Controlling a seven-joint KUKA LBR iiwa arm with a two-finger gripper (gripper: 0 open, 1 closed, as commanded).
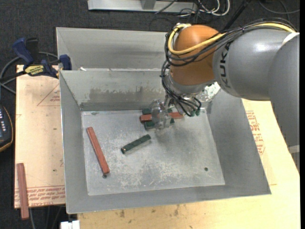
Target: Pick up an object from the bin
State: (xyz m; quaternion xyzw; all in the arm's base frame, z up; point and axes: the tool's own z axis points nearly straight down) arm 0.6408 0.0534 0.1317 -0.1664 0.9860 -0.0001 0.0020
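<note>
My gripper (162,118) is low in the bin's back middle, under the orange wrist cover. It stands right against a small red and green piece (147,119) lying on the floor at its left side. Another small red bit (176,114) shows just to its right. Whether either one is gripped is hidden. A dark green pen-like stick (136,144) lies slanted on the floor a little in front and to the left of the gripper, apart from it.
A long reddish-brown stick (97,150) lies slanted near the bin's left wall. A small dark speck (206,169) sits on the floor at front right. The arm and its cables hang over the back right of the bin.
</note>
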